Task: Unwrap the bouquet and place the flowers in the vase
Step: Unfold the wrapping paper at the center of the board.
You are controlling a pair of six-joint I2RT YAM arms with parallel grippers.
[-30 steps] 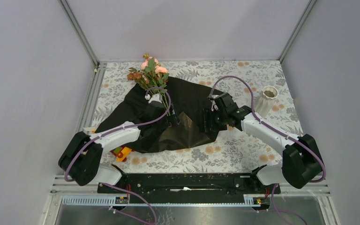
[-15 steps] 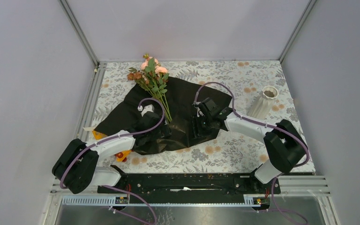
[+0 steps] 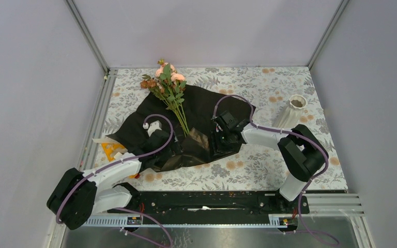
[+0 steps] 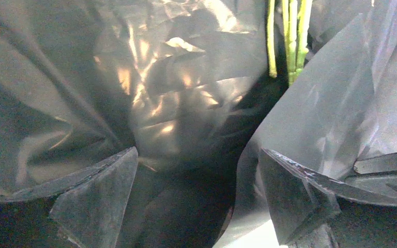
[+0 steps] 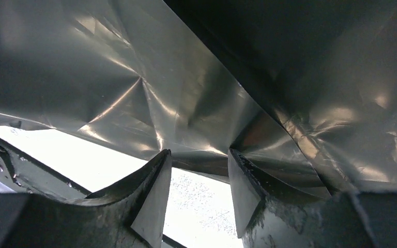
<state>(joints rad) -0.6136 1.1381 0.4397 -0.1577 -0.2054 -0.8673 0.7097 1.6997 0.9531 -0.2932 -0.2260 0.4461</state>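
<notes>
**A:** What's different from a second ago?

**B:** The right arm has swung in from the vase point(image 3: 293, 112) side. The right gripper point(image 3: 220, 140) now sits at the near right edge of the wrapping paper point(image 3: 207, 106). Its jaws have drawn in to about half. There is a gap between them, with pale tablecloth point(image 5: 196, 206) showing through. The sheet's edge lies just past the fingertips, and I can see nothing pinched.

**A:** And the left?

**B:** It has pulled back toward the paper's near edge. The left gripper point(image 4: 196, 155) is spread as wide as it goes. Glossy film bulges between the fingers, unclamped. The stems point(image 4: 289, 41) end just beyond it.

**A:** Where are the flowers?

**B:** The flowers point(image 3: 168, 88) lie loose on the paper, blooms over its far left corner, stems running toward its middle. The vase stands upright, well off the paper's right side.

**A:** What does that mean for the job?

**B:** My reading is that the unwrapping is mostly done, since the sheet lies opened out and its near edge is now bunched. Both grippers are working the paper, not the flowers. The lift to the vase hasn't begun.
</notes>
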